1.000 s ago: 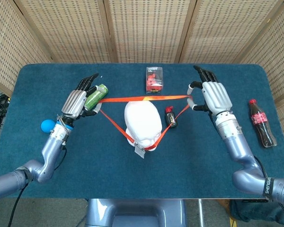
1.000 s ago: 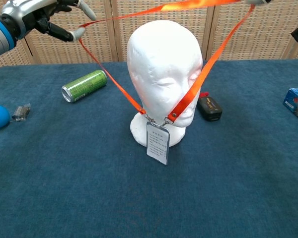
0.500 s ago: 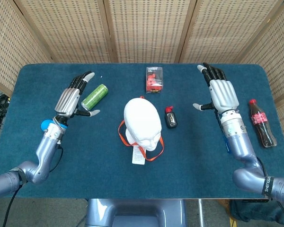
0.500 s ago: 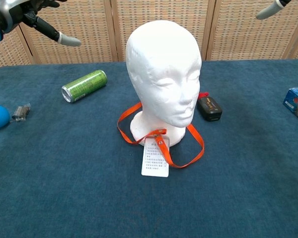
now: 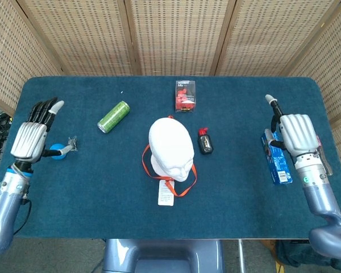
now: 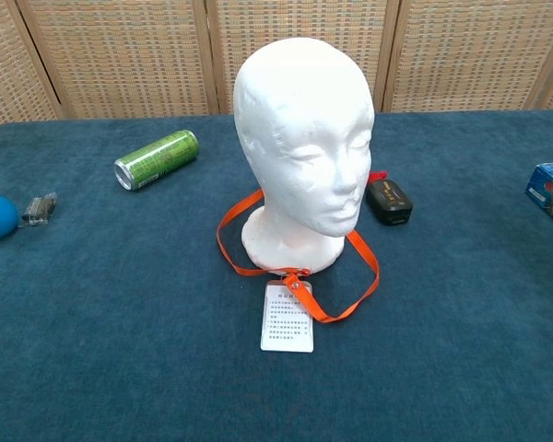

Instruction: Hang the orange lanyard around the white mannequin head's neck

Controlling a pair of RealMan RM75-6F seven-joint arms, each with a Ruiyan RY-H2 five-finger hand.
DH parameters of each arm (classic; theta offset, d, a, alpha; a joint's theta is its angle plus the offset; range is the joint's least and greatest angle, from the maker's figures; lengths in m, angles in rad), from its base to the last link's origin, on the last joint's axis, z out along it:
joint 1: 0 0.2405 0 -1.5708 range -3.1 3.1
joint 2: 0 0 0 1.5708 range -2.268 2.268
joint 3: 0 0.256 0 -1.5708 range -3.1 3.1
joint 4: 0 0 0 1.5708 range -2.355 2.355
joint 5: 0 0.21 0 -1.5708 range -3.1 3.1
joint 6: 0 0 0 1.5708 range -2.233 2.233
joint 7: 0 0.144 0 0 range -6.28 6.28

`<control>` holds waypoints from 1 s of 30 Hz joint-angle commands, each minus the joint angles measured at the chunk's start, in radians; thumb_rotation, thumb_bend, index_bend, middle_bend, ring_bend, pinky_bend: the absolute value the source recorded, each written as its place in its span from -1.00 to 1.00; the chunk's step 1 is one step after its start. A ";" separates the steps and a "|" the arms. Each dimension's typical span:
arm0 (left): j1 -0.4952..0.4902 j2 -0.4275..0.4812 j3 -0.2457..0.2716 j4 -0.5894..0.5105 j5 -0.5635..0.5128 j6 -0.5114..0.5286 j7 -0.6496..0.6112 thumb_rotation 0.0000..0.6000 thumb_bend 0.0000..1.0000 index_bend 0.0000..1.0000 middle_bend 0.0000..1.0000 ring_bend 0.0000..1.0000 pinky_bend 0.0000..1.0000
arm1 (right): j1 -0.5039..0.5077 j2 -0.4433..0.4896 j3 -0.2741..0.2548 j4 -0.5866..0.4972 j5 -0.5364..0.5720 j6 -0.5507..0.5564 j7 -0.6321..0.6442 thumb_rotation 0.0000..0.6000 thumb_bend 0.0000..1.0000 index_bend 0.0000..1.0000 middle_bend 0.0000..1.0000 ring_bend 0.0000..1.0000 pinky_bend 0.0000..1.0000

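Showing only overhead: left robot hand [image 5: 31, 136], spread, and right robot hand [image 5: 296, 132], partly closed, both empty.

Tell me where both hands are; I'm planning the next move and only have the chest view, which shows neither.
Observer: The left hand is at the far left, beside the blue ball, fingers spread, holding nothing.
Operator: And the right?
Observer: The right hand is at the far right, over the blue box, also holding nothing.
Operator: Anything hidden behind the mannequin head?
Observer: Yes, a red box stands on the far side of the mannequin head.
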 commanded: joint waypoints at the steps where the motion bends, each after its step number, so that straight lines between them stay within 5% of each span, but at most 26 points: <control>1: 0.077 0.042 0.047 -0.065 0.005 0.070 0.070 0.98 -1.00 -1.00 -1.00 -1.00 -1.00 | -0.063 0.024 -0.062 0.006 -0.085 0.024 0.046 1.00 0.50 -0.93 0.56 0.45 0.77; 7: 0.160 0.064 0.089 -0.122 0.014 0.134 0.118 1.00 -1.00 -1.00 -1.00 -1.00 -1.00 | -0.132 0.043 -0.163 0.012 -0.264 0.043 0.106 1.00 0.59 -0.77 0.59 0.48 0.82; 16: 0.224 0.073 0.118 -0.159 0.051 0.181 0.149 1.00 -1.00 -1.00 -1.00 -1.00 -1.00 | -0.120 0.072 -0.314 -0.004 -0.534 -0.072 0.135 1.00 0.60 -0.68 0.60 0.48 0.81; 23: 0.236 0.073 0.111 -0.155 0.053 0.171 0.148 1.00 -1.00 -1.00 -1.00 -1.00 -1.00 | -0.038 -0.007 -0.340 0.021 -0.701 -0.160 0.097 1.00 0.60 -0.67 0.60 0.48 0.81; 30: 0.236 0.070 0.097 -0.141 0.046 0.148 0.140 1.00 -1.00 -1.00 -1.00 -1.00 -1.00 | 0.058 -0.116 -0.287 0.009 -0.689 -0.289 0.049 1.00 0.61 -0.67 0.60 0.47 0.81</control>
